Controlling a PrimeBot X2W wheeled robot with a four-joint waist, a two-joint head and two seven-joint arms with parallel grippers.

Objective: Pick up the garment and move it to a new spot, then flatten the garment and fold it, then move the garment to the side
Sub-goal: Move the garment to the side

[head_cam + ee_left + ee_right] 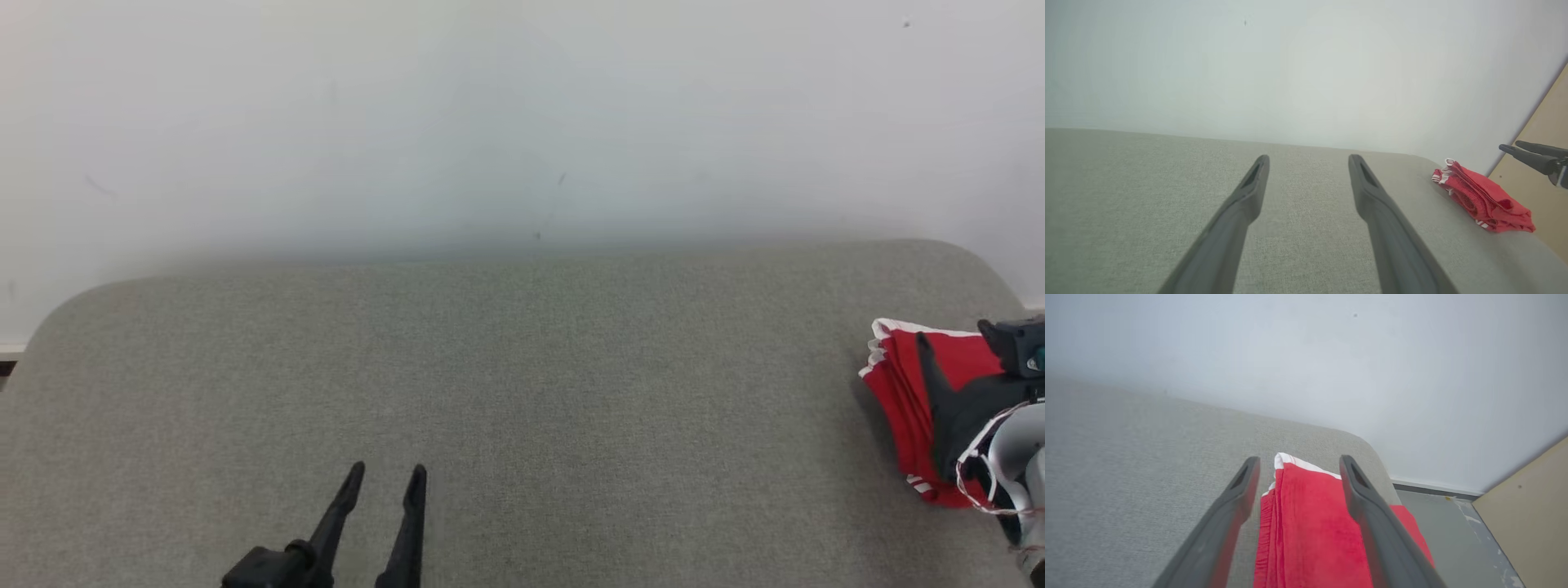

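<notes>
Grey surface [522, 367] — one folded garment [894, 384]; left gripper [388, 469], right gripper [1299, 459] — both spread.

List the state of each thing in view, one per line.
Garment: folded, lying at the right end of the grey surface.
Left gripper: open, holding nothing.
Right gripper: open, above the garment, not gripping it.

One garment [898, 392], one surface [522, 392], two grippers: left gripper [388, 467], right gripper [953, 330].
</notes>
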